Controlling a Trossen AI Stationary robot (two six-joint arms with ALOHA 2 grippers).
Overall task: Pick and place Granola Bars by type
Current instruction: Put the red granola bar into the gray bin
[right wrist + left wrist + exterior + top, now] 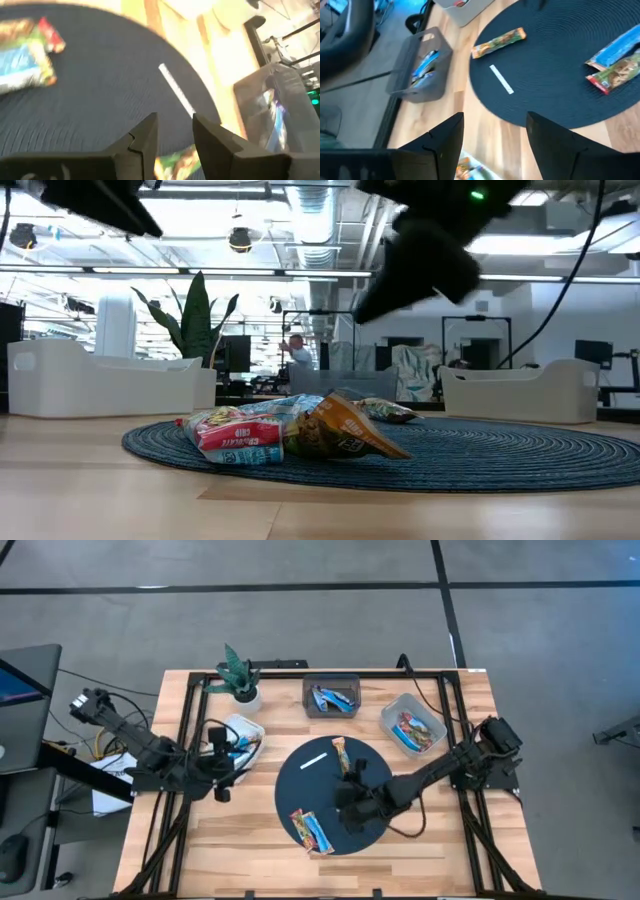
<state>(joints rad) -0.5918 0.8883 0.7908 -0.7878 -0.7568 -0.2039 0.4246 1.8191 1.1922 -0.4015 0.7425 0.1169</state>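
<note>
On the round dark mat (300, 780) lie three granola bars. An orange-and-green one (341, 755) rests flat at the far side. A blue one (316, 830) and a red multicoloured one (300, 822) lie side by side at the near left. My right gripper (348, 795) hovers open over the mat's middle. The orange-and-green bar (175, 162) shows on the mat below and between its fingers, which stand apart with nothing between their tips (175, 120). My left gripper (222, 780) is open and empty (495, 120), over the table's left side by the white bin.
A thin white stick (315, 760) lies on the mat. A dark grey bin (308, 700) with blue bars stands at the back. A light grey bin (390, 712) with red bars is back right. A white bin (258, 728) holds bars at the left. A potted plant (238, 675) is back left.
</note>
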